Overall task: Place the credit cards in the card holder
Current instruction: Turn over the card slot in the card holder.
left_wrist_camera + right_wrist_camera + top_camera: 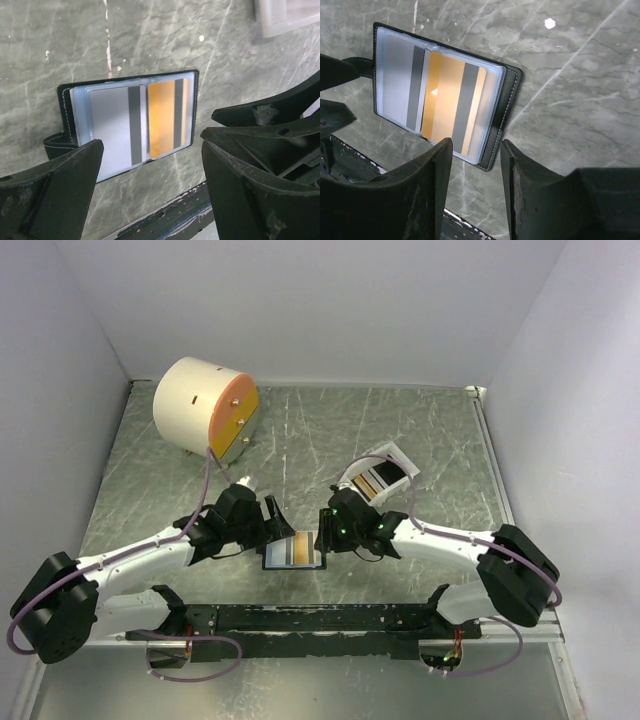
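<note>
The black card holder [294, 551] lies open on the table between my two grippers. Its clear sleeves hold an orange credit card [162, 117] and, beside it, a silver-grey card [110, 130], both showing a dark stripe. My left gripper [152, 144] hangs open just over the holder's near edge with part of the holder showing between its fingers. My right gripper [476, 145] is open above the holder's corner [510, 95], touching neither the holder nor the orange card [447, 100]. In the top view the left gripper [270, 523] and the right gripper [325, 530] flank the holder.
A white tray [398, 455] with more striped cards [378, 478] stands behind the right gripper; its corner [285, 17] shows in the left wrist view. A big cream cylinder with an orange face [205, 408] sits at the back left. The black base rail [330, 618] runs along the near edge.
</note>
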Controlling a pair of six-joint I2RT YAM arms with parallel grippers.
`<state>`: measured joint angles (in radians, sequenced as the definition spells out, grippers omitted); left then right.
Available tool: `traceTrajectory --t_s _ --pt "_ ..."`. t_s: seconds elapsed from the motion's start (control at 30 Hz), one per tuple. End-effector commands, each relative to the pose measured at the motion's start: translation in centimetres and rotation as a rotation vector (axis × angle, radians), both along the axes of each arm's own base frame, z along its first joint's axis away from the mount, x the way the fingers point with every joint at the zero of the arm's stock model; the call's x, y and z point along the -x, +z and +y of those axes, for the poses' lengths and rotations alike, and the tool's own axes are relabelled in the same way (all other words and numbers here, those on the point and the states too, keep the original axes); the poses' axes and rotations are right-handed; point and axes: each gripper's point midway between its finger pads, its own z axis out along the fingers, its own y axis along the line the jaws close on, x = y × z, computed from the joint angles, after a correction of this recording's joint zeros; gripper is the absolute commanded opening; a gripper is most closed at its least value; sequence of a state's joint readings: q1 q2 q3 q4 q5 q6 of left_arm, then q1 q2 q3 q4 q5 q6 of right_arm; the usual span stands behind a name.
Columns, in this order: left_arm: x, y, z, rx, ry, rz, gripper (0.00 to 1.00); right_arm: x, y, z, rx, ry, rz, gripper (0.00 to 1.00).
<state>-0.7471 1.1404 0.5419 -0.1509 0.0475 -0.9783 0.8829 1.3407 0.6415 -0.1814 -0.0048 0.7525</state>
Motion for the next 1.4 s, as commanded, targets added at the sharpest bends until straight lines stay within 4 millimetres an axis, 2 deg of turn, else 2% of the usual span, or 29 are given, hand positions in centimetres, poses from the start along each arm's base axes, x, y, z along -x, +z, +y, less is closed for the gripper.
traceTrajectory --t_s 0.0,0.1,0.37,0.7,0.97,1.17,1.37 --pt "-0.1 -0.7 -0.3 0.029 -0.025 -0.012 0.91 -0.5 0.4 1.3 0.011 0.005 -0.011 0.44" --pt "-0.3 -1.1 -0.2 0.032 -0.018 -0.005 0.91 -0.4 -0.5 1.3 0.037 0.010 0.004 0.44" --pt "-0.7 -2.1 0.1 0.024 -0.015 0.010 0.91 0.4 -2.6 0.6 0.083 0.005 0.051 0.36" --pt "-0.5 -3.2 0.3 0.019 -0.008 0.038 0.91 0.5 -2.6 0.4 0.078 0.001 0.048 0.33" --pt "-0.3 -3.5 -0.5 0.054 -0.028 0.060 0.90 0.6 -2.7 0.2 0.078 -0.006 0.047 0.33" --pt "0.0 -3.1 -0.9 0.115 -0.024 0.053 0.89 0.4 -2.1 0.3 0.070 -0.010 0.035 0.33" --pt "0.2 -1.3 -2.1 0.211 -0.046 0.050 0.89 0.5 -2.6 0.2 0.075 -0.007 0.046 0.33"
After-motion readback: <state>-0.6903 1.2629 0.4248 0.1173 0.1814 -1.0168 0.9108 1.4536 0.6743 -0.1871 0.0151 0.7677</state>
